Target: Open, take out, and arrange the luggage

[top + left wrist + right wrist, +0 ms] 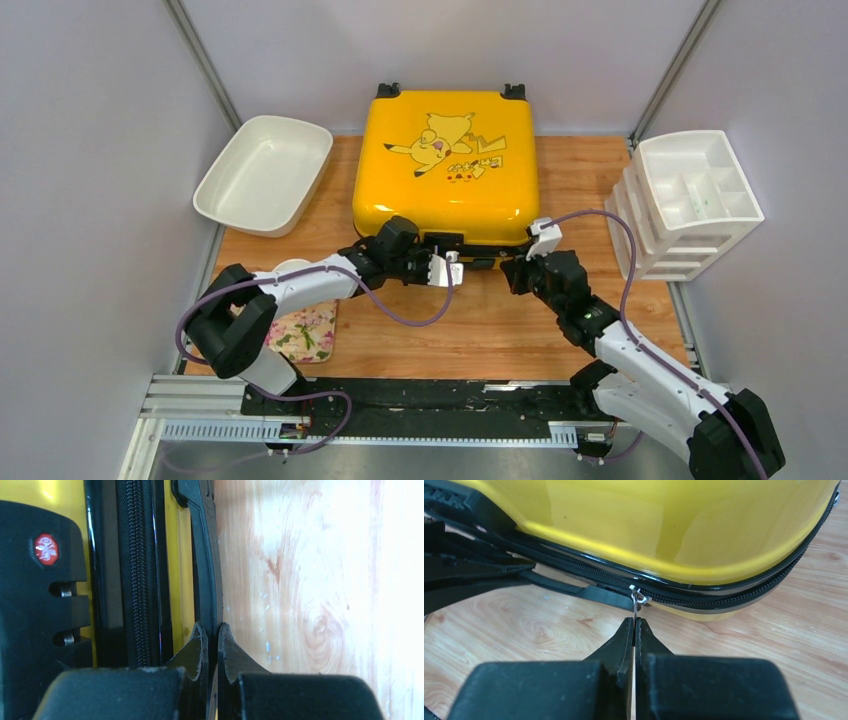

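Noted luggage [445,165], a yellow hard-shell suitcase w/ Pikachu print, flat on wooden table [480,335]. Centre-rear, print side up, wheels [388,90] toward back wall. Shell closed. Black zipper [134,580] meshed wherever visible along near edge.

Found left gripper [212,632] at suitcase near edge, L of centre. Fingers pressed almost together, pinching thin black carry handle [205,555]; handle strap running down between tips. Just beside zipper on other side: black lock housing [42,595] w/ red badge.

Found right gripper [634,625] at same near edge, R of centre, close to left one but apart. Tips pressed together on metal zipper pull [638,599]; pull hanging from slider just above tips, lower end clamped betw. fingers.

Also on/around table:
- white basin [262,175] rear L, tilted vs. side wall
- white drawer organiser [690,195] rear R, top compartments open to view
- floral cloth [305,332] near L, by left arm, partly hidden by it
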### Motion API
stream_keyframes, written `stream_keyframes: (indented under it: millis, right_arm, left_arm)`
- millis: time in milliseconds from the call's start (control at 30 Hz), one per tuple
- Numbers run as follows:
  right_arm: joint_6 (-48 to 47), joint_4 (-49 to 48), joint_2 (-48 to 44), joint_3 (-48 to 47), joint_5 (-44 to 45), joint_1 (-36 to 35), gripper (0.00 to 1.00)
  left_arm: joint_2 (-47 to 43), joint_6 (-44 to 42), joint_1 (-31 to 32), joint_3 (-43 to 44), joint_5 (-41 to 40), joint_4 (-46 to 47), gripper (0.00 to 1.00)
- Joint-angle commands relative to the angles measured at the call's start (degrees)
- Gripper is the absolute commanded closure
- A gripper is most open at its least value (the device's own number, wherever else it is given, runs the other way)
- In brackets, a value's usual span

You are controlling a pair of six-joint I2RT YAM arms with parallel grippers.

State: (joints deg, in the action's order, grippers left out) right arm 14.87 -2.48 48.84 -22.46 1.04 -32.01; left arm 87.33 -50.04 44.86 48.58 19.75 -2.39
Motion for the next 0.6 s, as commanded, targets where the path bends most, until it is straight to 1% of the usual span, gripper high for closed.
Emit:
stream_keyframes:
  millis: [0,67,167,233,333,433,467,533,567]
  right_arm:
    - [0.6,-0.86,-1.56,-1.89,4.32,-0.77,1.0]
    - [0.51,-0.77,-1.38,-1.89,6.34,-0.51,1.0]
    - [1.21,-1.56,-0.41,-2.06,5.82,0.28,1.0]
    - [2.26,-2.09,1.16,-2.76,4.51,0.19,1.0]
    - [3.84,-1.83,3.89,-4.34,3.27,0.19,1.0]
    - [4.46,-3.31,4.33,-4.52,2.66,0.19,1.0]
    - [4.64,-3.23,4.33,-4.87,2.57,0.28,1.0]
    - [4.38,-2.45,4.16,-5.22,3.35,0.19,1.0]
    - [3.68,-2.18,3.9,-5.23,3.88,0.19,1.0]
  left_arm:
    - [0.3,11.1,4.09,0.99,12.06,1.43,1.0]
    - [-2.67,14.07,4.09,1.26,14.34,-0.58,1.0]
    - [-5.32,17.24,4.71,1.08,13.48,-2.87,1.0]
    - [-5.15,17.78,5.58,1.52,11.12,-4.8,1.0]
    - [-3.84,17.87,5.94,1.0,9.35,-4.29,1.0]
    - [-4.18,18.49,6.11,-0.14,10.04,-3.93,1.0]
    - [-5.84,18.31,6.03,-0.41,10.83,-4.46,0.88]
    - [-8.83,17.96,6.03,-1.98,11.63,-5.68,0.72]
    - [-12.41,18.48,5.94,-2.26,11.72,-6.48,0.6]
